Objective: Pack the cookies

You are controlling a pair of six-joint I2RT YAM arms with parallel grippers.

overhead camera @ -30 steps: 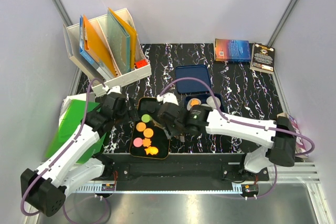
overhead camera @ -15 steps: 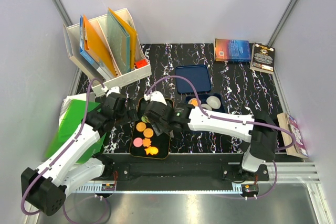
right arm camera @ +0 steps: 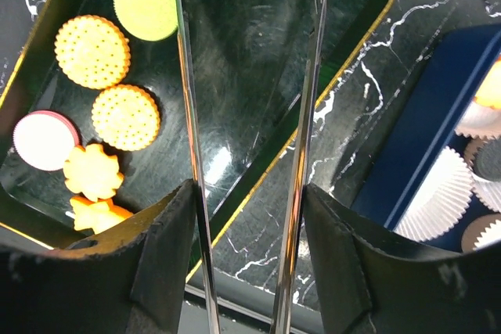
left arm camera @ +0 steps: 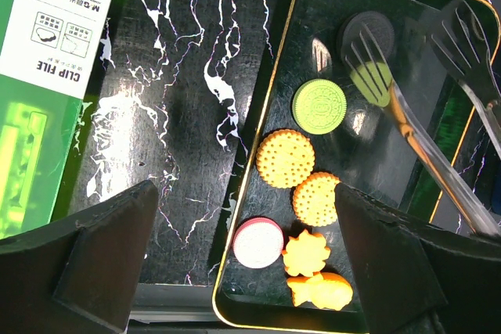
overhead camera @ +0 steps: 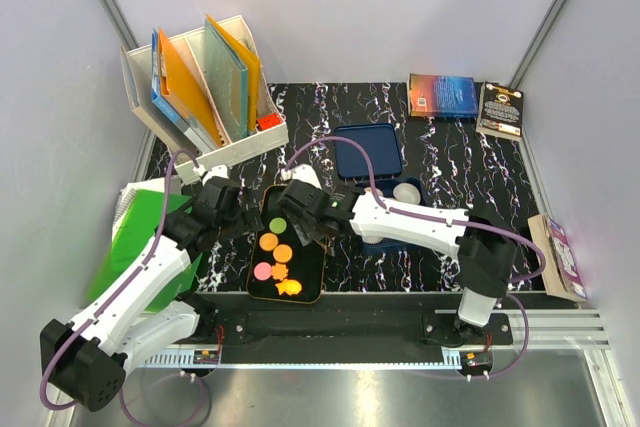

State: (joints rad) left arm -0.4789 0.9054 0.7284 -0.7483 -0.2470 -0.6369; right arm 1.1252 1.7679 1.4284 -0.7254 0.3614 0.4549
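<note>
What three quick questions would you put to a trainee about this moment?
1. True or false: the pink cookie lies in the blue tin.
2. Multiple choice: what does the right end effector hold? A) tongs B) a spoon C) a brush
3. Fill in: the black tray holds ___ orange cookies.

Key:
1. False. It lies in the black tray, not the blue tin.
2. A.
3. Four: two round and one with star or flower edges and one shaped like a fish.
</note>
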